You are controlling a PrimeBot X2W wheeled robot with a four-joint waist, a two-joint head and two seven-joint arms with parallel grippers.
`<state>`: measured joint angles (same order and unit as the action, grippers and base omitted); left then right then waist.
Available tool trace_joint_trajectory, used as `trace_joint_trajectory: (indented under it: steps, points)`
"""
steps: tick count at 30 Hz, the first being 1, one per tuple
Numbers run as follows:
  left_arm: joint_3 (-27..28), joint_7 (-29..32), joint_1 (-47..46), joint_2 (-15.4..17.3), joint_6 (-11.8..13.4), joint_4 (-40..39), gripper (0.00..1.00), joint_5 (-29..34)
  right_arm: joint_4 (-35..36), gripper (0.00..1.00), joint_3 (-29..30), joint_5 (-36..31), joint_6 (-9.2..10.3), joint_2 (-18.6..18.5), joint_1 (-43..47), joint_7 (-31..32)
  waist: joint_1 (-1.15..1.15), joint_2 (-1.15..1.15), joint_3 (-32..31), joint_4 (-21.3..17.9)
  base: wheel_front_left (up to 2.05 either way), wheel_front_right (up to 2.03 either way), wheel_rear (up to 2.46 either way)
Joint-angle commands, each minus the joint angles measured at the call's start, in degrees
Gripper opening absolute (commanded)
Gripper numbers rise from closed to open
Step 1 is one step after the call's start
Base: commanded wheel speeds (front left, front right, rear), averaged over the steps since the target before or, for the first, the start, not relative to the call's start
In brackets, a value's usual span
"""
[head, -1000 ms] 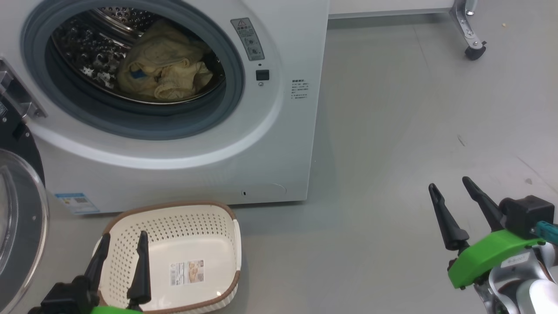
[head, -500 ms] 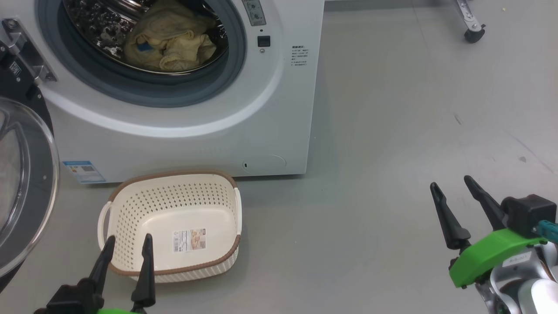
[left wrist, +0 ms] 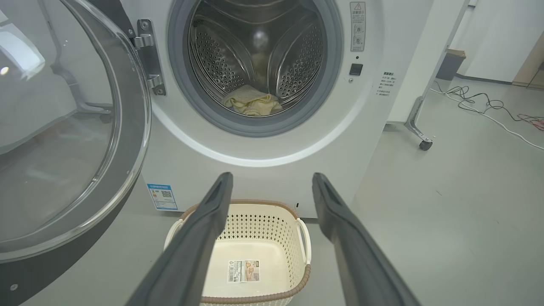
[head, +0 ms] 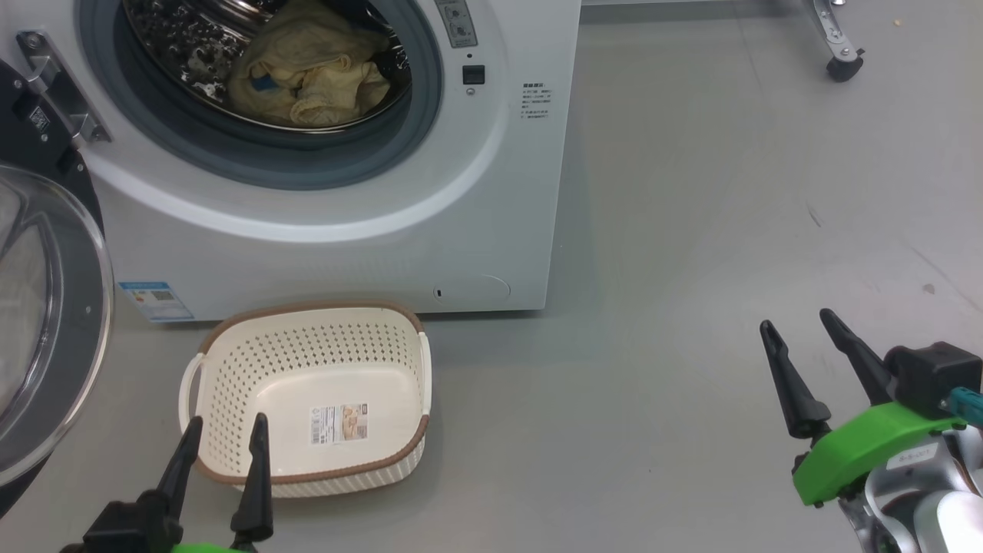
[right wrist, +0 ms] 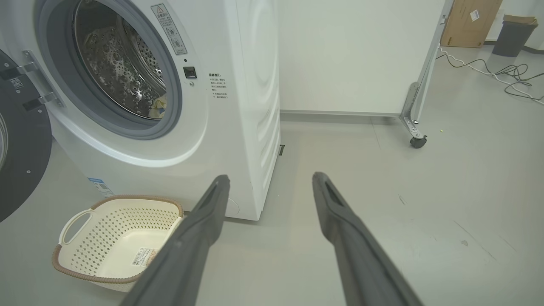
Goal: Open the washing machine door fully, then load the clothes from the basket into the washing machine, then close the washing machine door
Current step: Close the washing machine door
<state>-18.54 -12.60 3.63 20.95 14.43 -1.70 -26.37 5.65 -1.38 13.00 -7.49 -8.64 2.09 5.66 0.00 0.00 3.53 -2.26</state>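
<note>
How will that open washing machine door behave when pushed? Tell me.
The washing machine door probably swings as one rigid piece about its metal hinge, rather than sliding or tipping. Its glass bowl looks glossy, so the left gripper might skid there; the dark rim seems safer. Its size and glass suggest some weight.

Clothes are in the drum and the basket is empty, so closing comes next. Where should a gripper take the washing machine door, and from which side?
Probably the dark rim of the washing machine door, low and far from the hinge, with the open left gripper straddling its edge from the near side. The glass bowl bulges smoothly and offers no hold.
</note>
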Motion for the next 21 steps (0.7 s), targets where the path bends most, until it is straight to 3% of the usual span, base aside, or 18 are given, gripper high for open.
trace_joint_trajectory:
  steps: [1,10,21]
  points:
    - [2.49,-0.72,-2.86,1.27,13.11,-1.23,1.0,-0.45,2.29,1.0,-0.46,-0.51,0.0,-0.92,-1.19,0.22,0.0,0.0,-0.08,0.1,0.0,0.0,0.0]
    - [1.78,-0.61,-3.51,1.0,12.59,-0.96,1.0,-0.77,2.38,1.0,0.25,-0.55,0.0,-0.9,-0.45,0.29,0.0,0.0,-0.38,2.62,0.0,0.0,0.0]
    - [1.03,-0.68,-3.73,0.8,12.32,-0.27,1.0,-0.77,2.7,1.0,0.21,-0.56,0.0,-0.72,-0.04,0.23,0.0,0.0,-0.33,14.22,0.0,0.0,0.0]
